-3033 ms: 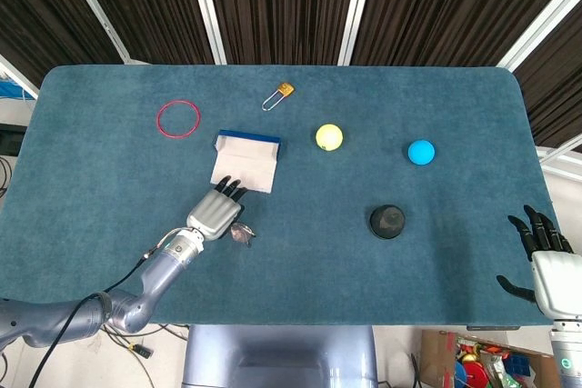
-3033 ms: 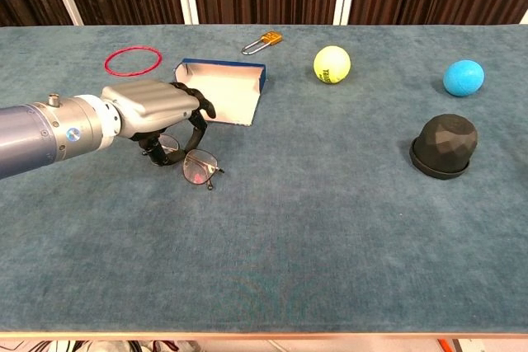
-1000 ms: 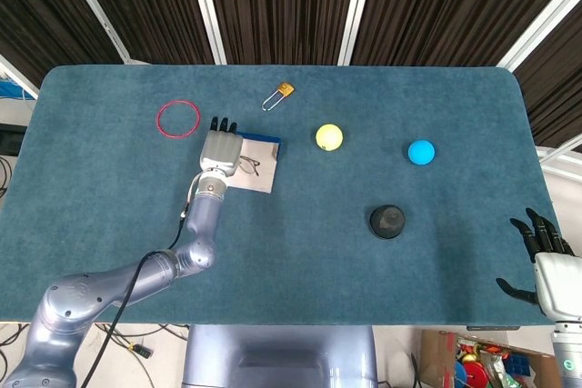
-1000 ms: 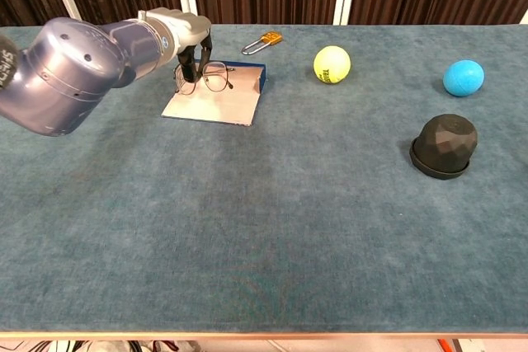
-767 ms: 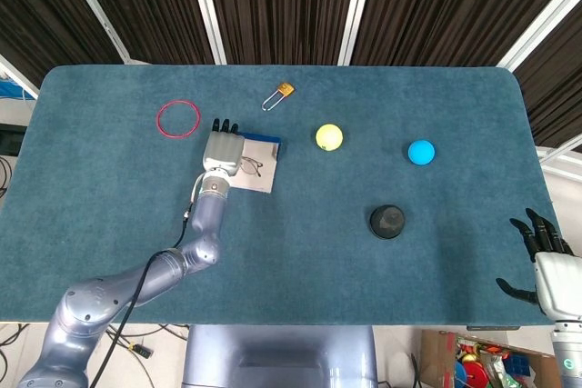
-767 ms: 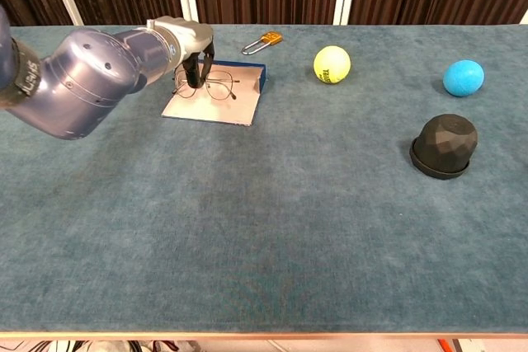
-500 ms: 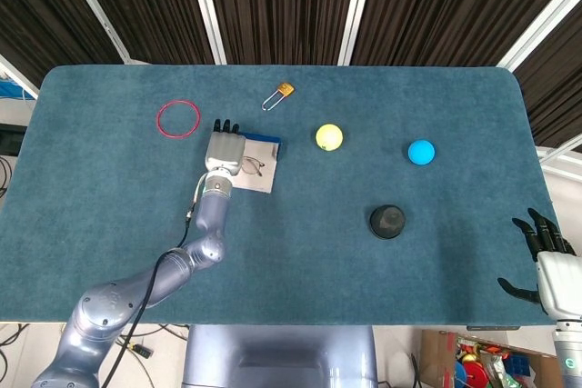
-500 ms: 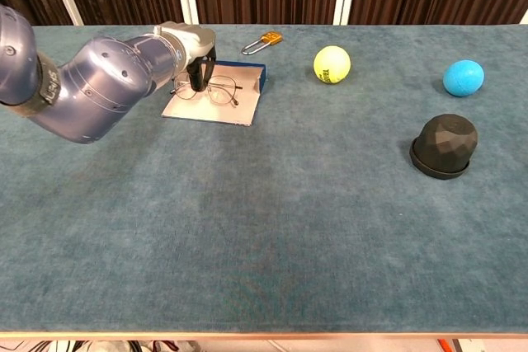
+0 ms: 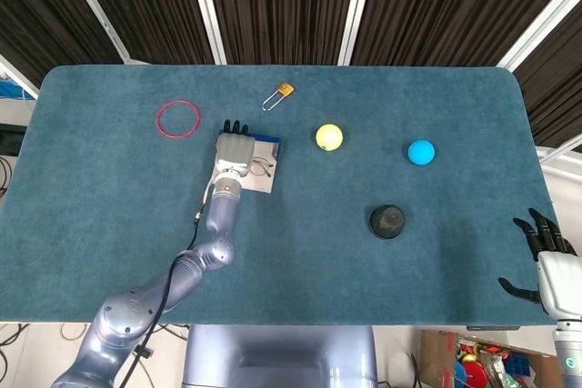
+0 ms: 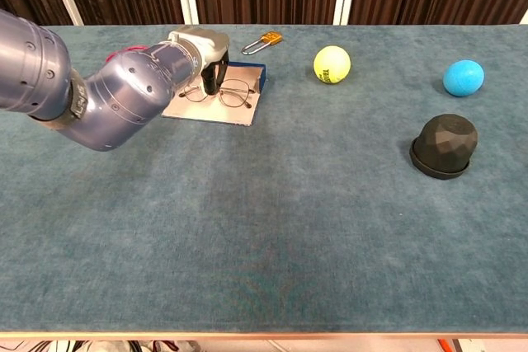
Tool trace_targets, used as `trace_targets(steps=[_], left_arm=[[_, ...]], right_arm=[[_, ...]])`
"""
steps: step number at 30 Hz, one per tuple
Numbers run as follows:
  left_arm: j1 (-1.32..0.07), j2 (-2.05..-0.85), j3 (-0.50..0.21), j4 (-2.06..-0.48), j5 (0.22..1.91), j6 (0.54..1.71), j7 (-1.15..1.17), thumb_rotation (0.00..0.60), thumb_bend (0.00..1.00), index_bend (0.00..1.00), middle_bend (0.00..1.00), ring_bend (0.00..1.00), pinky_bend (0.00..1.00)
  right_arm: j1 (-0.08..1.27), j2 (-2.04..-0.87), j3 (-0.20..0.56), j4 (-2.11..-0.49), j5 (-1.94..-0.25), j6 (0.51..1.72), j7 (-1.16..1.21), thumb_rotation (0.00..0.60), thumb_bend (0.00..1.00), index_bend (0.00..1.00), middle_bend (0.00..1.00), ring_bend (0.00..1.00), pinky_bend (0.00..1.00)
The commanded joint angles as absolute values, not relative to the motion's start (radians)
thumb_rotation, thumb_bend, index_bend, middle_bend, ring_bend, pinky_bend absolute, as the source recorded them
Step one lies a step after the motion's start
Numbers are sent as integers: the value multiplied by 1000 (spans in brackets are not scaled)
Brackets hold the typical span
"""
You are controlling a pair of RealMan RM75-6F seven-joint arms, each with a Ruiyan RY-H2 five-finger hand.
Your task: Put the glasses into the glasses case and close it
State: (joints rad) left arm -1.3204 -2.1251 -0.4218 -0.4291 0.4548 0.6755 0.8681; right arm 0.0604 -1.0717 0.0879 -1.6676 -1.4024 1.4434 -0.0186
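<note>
The left hand's dark fingers point(image 10: 216, 77) pinch the wire-framed glasses point(image 10: 223, 95) over the open glasses case point(image 10: 239, 110), a flat pale tray with a blue rim near the table's far left. The right hand point(image 9: 546, 256) hangs off the near right corner, fingers spread and holding nothing. The table point(image 10: 313, 204) wears teal, carpet-like felt; dark ribbed curtains point(image 9: 282, 6) back it.

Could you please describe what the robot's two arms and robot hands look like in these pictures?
The left arm is a glossy blue-grey tube with a dark band, and a thin black cable runs beside it in the head view. The left robot hand has a light silver-grey back and black fingers. The right robot hand, at the frame's edge, has a white-grey body with black fingers.
</note>
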Motion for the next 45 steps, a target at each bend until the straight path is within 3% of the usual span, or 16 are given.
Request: trace_targets(steps=[1,21,29,39,45], left_arm=[[-1330,-2139,-438,-413,453,679,877,600,448,614,122,0,0],[-1350,-2186,-495,-345,489,690,920,600,448,591,118,0,0],[-1345,-2186,-520,-338,497,693,928,600,447,393,115,0,0],[-1335,-2169,-547,-383,497,705,958,600,447,316,115,0,0],[-1299,-2107,-532,-537,556,786,918,600,447,270,109,0,0]], right_arm=[[60,-1072,87,-1668,-1404,1444,-19,600,0,160,0,78,235],[59,-1070,89,-1670,-1398,1444,-19,600,0,160,0,78,235],[59,-1070,90,-1672,-1396,1444,-24,600,0,160,0,78,235],[58,-1070,92,-1677,-1389,1444,-30,600,0,160,0,78,235],[58,-1068,91,-1679,-1390,1441,-26,600,0,160,0,78,235]])
